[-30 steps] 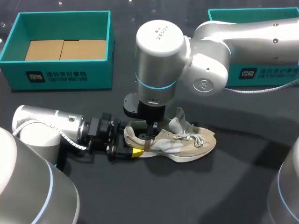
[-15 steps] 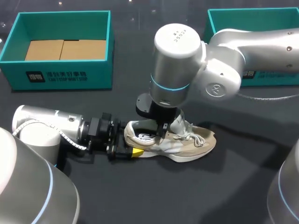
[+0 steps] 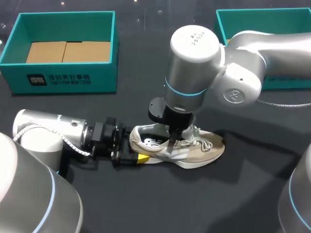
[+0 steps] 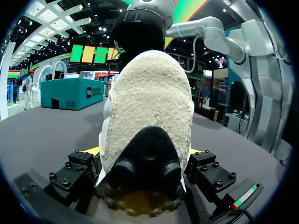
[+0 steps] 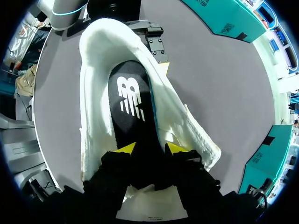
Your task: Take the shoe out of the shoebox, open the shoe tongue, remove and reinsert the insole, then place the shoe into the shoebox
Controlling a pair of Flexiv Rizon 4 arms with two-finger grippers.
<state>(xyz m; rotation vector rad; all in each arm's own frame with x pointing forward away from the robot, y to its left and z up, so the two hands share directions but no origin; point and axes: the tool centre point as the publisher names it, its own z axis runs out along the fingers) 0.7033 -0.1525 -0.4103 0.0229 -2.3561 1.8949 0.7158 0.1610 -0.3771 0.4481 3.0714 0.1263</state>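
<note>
Head view: shoe sits sole-down on the surface, heel toward my left arm, toe to the right. It's well apart from the teal box at far left and the second box at far right; can't tell which one it goes back into. Coming in low and flat, the left jaws are clamped on the heel from both sides. Left wrist view has the heel filling the gap, and both yellow tips show at the sole edge. Right arm stands over the shoe, and the right jaws point down into the collar. Right wrist view: those jaws are a little apart and hold nothing I can see. Both tips are over the shoe's opening near the tongue, above the black insole, which lies flat in the shoe. Tongue is folded toward the toe, under the right wrist, so the mouth is open. I read this as the insole step. To do it well: hold the heel clamp firm so the shoe can't skid or tip, work along the insole's centreline, don't snag the laces, and check both insole edges lie flat under the collar before releasing anything.
</note>
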